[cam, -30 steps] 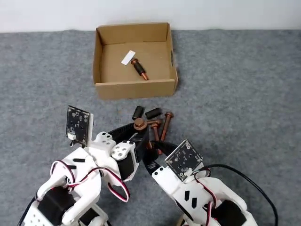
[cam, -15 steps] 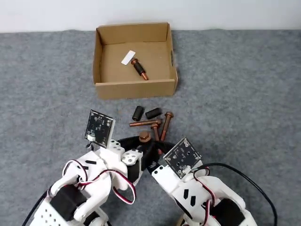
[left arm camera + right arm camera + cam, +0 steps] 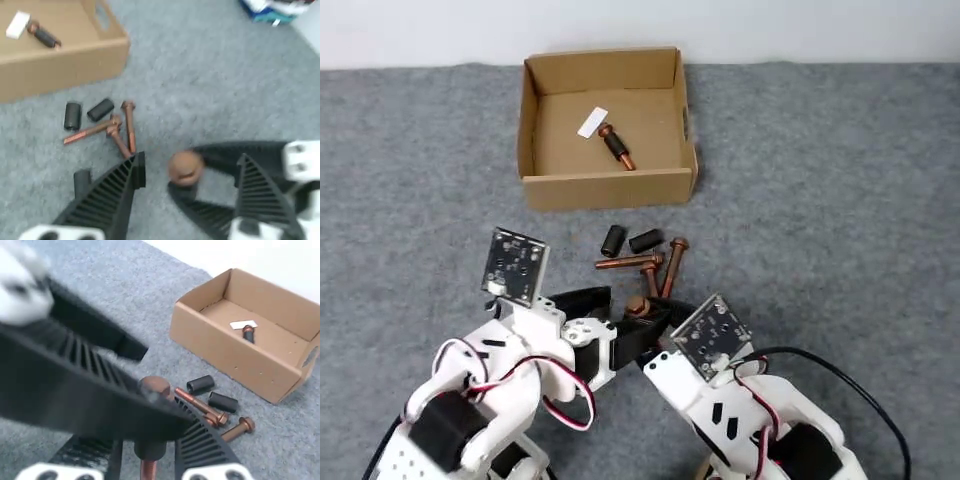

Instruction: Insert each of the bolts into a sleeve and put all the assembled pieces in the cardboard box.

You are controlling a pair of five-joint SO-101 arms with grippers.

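Right gripper: fingers closed on the black sleeve of an upright bolt, hex head up, copper shank showing below the sleeve.

Left gripper: fingers spread wide, one on each side of that bolt head, touching neither it nor the right gripper.

Change over the last second: the bolt head stood at the left gripper's tip, just beside the loose bolts. It now sits nearer the arm bases, in the right gripper's hold. The left wrist has swung and its jaws have parted.

Three loose bolts lie bunched on the grey carpet just beyond the grippers, unchanged. Two loose sleeves lie between them and the cardboard box.

In the box lie one assembled piece and a white slip, both as before.
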